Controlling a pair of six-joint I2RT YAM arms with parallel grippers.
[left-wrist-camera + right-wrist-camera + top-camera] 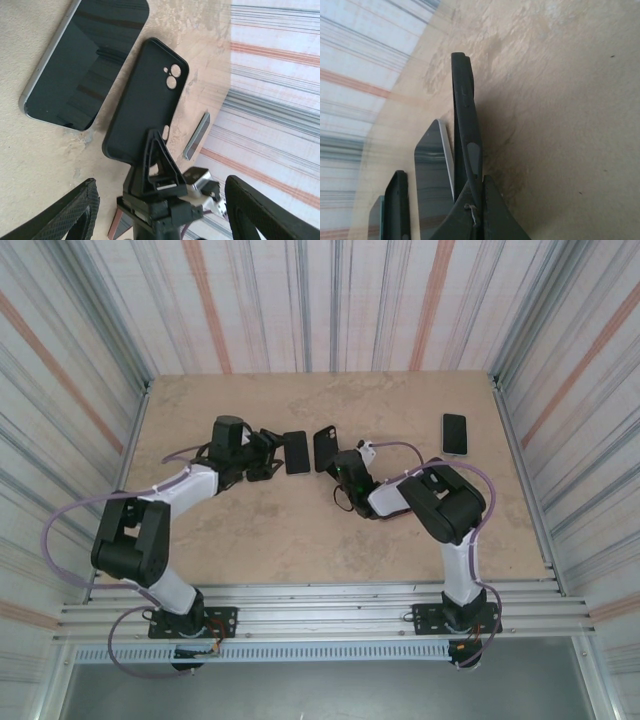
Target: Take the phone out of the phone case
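Right gripper (474, 197) pinches the black phone case (145, 100) by its edge, mid-frame in the left wrist view (camera cutouts showing). Left gripper (272, 454) is spread wide, holding nothing. The phone (85, 60) lies screen-up on the table (40, 165), upper left.

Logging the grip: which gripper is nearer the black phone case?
Right. The right gripper is shut on the phone case; the left gripper hangs open beyond the phone lying beside it.

There are several phones (297, 452) (455, 433), a phone case (326, 448) and one table (250, 530).
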